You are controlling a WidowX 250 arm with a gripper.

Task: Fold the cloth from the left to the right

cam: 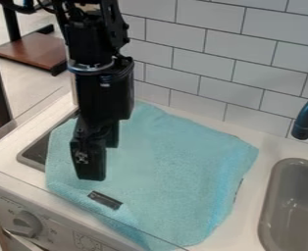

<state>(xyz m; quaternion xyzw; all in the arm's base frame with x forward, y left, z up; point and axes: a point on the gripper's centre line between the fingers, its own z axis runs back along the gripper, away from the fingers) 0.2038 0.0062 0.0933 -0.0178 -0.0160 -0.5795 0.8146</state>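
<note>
The gripper (102, 161) hangs over the left part of the light blue cloth (176, 166), its two fingers apart with no cloth visibly held between them. Spread across the white counter, the cloth lies mostly flat, with slight ripples along its right side. A small dark tag (105, 200) shows on the cloth near its front left, just below the nearer finger. Whether the fingertips touch the cloth, I cannot tell. The arm hides part of the cloth's upper left.
A grey sink (294, 206) is set into the counter at the right, with a dark blue faucet (304, 125) above it. White tiles (202, 46) rise behind. A knob (25, 223) sits on the front panel at lower left. The counter's dark recess (33, 153) shows beside the cloth's left edge.
</note>
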